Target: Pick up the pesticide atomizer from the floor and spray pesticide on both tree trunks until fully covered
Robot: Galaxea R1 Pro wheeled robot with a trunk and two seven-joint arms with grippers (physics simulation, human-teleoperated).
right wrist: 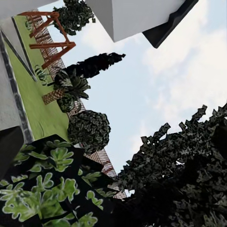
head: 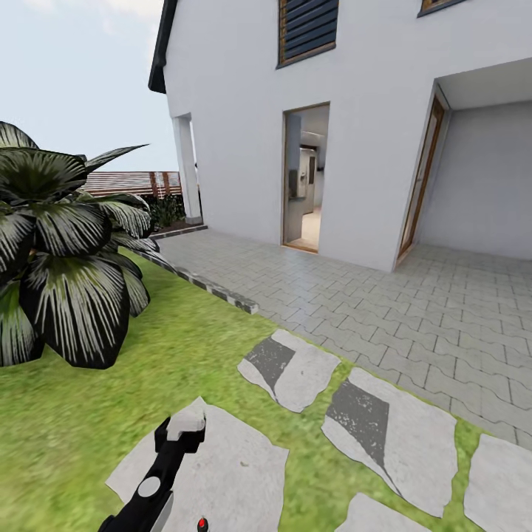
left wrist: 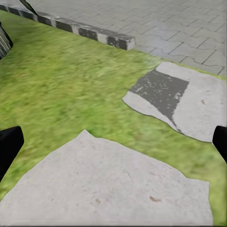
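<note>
I am in the garden, on the lawn (head: 89,414) beside a house. My left gripper (head: 185,427) reaches low over a pale stepping stone (head: 222,465). In the left wrist view its black fingers (left wrist: 8,149) sit at opposite edges, open, with only stone and grass between them. A small dark thing with a red dot (head: 202,524), cut by the bottom edge, may be the pesticide atomizer. The right wrist camera looks up at sky and foliage. One dark finger (right wrist: 9,146) of the right gripper shows at the edge, with nothing held. A palm-like tree's brown trunk is in view.
A big dark broad-leaf plant (head: 59,258) stands close on my left. Grey paving (head: 384,303) with a kerb (head: 214,290) leads to the house door (head: 304,177). The right wrist view has a playset (right wrist: 49,33), a round bush (right wrist: 90,130), a fence and a dark leafy mass (right wrist: 179,179).
</note>
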